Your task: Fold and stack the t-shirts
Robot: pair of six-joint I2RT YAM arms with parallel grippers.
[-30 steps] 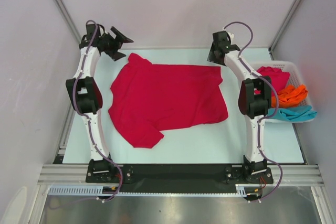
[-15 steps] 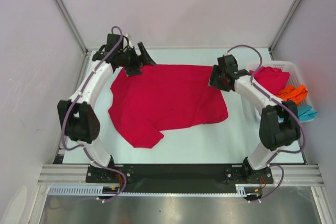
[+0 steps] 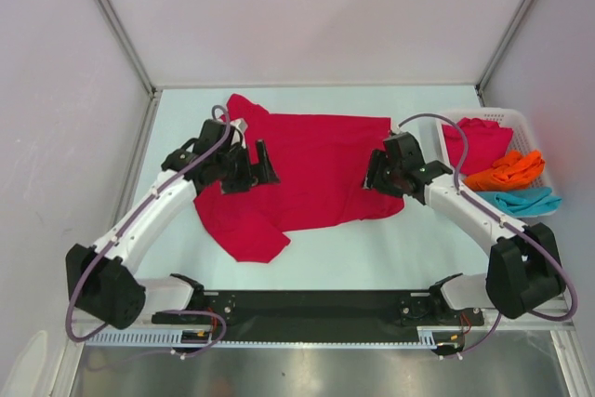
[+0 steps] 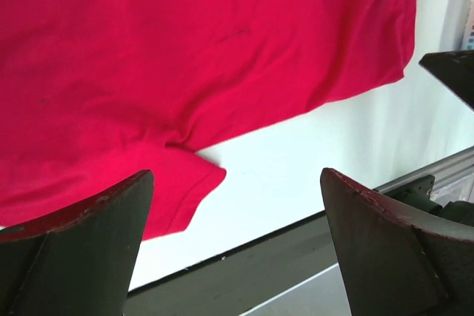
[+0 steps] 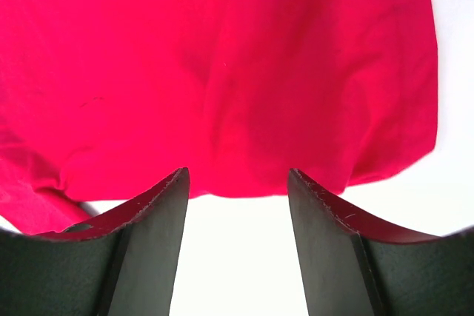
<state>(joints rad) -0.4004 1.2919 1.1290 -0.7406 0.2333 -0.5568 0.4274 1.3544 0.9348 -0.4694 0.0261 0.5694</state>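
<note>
Cloth: crimson red t-shirt (image 3: 316,169) lay spread on worktop (image 3: 372,248) | left pincer (image 3: 255,172) released, over its 9 o'clock side | right pincer (image 3: 376,174) released, at 3 o'clock edge

Top camera overhead, whole table (image 3: 372,258); 2 wrist cameras close, sharing crimson t-shirt (image 3: 316,165).

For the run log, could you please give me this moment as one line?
red shirt: spread on table | left gripper: open, over it | right gripper: open, over its edge | basket: more shirts
</note>
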